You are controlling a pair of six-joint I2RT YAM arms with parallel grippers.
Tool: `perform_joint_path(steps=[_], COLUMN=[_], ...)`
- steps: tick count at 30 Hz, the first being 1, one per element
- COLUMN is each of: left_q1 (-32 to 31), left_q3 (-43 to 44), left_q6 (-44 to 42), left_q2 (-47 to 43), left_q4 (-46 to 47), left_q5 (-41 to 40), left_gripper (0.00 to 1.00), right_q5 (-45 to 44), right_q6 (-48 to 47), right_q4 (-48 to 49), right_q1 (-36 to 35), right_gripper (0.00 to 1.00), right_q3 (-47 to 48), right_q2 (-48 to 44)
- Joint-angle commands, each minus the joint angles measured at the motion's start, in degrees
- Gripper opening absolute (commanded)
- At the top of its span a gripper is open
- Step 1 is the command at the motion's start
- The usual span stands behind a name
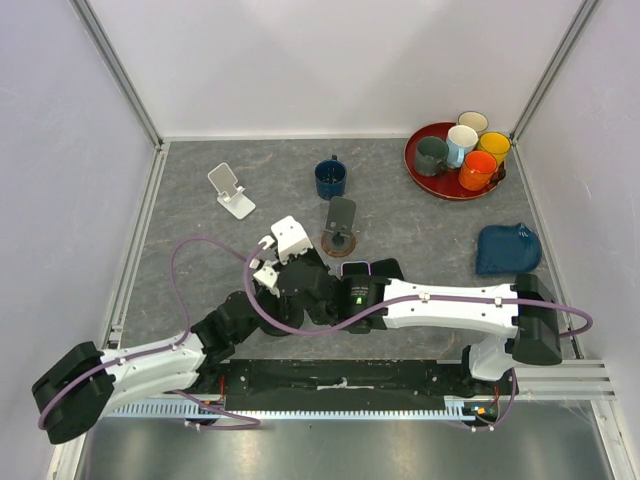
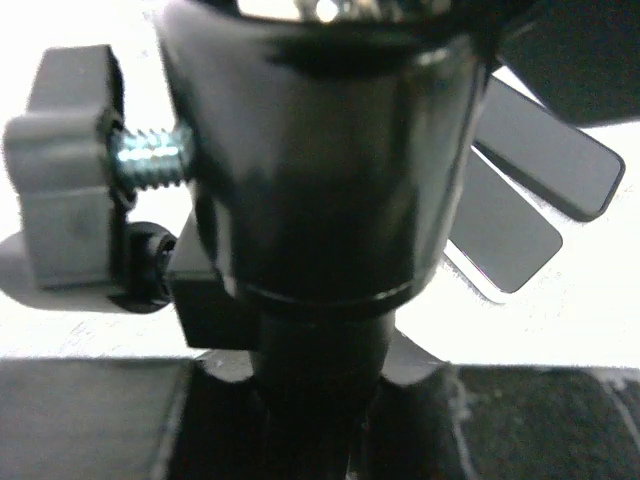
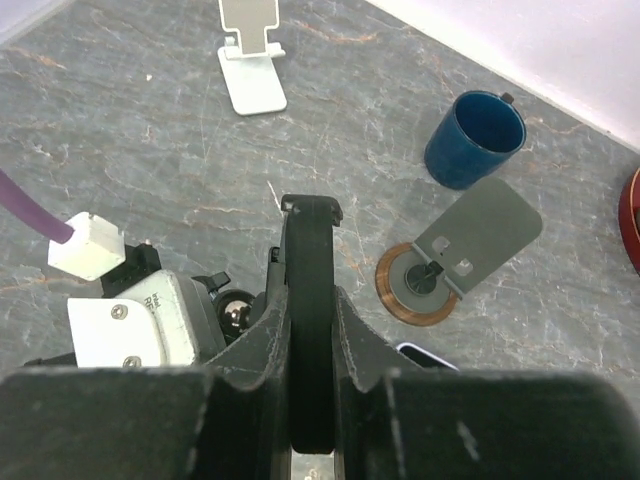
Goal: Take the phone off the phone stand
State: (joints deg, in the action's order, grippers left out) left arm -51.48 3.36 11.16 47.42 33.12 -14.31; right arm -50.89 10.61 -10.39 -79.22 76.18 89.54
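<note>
My right gripper (image 3: 312, 335) is shut on the black stand's phone (image 3: 310, 250) holder, a thin black slab that stands edge-on between its fingers. Just left of it are the shiny ball joint (image 3: 236, 312) and the knob of the black phone stand. The left wrist view is filled by that stand's ball housing (image 2: 320, 160), with a grey screw knob (image 2: 60, 180) at its side. My left gripper (image 2: 320, 420) is shut round the stem below the housing. From above, both grippers meet at mid-table (image 1: 310, 285) and hide the stand. I cannot tell whether the phone still sits in the stand.
A white stand (image 1: 232, 190) and a grey stand on a round brown base (image 1: 340, 228) sit further back, with a blue mug (image 1: 330, 178) just behind the grey one. A red tray (image 1: 418, 175) of mugs stands back right, a blue cloth (image 1: 508, 250) at right. Two phones lie flat by the grippers.
</note>
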Motion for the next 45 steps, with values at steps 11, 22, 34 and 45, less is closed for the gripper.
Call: perform_joint_path(steps=[11,22,34,45], left_q1=[2.62,2.79,2.79,2.79], left_q3=[-0.19,-0.80,-1.86,-2.65], left_q6=[2.56,-0.79,-2.19,-3.07], left_q2=[2.59,0.48,0.04,-0.66], left_q4=[10.03,11.42,12.40,12.75], left_q5=[1.55,8.50,7.19,7.71], left_gripper=[0.02,0.02,0.02,0.02], right_q5=[10.10,30.05,28.31,33.13], right_q6=[1.87,-5.70,0.46,2.13], right_q4=[4.59,3.54,-9.73,-23.00], right_q1=[-2.43,11.25,11.81,15.50], right_gripper=[0.86,0.98,0.96,0.77], right_q3=[-3.76,-15.44,-0.26,12.94], right_q2=[-14.72,-33.45,-13.98,-0.69])
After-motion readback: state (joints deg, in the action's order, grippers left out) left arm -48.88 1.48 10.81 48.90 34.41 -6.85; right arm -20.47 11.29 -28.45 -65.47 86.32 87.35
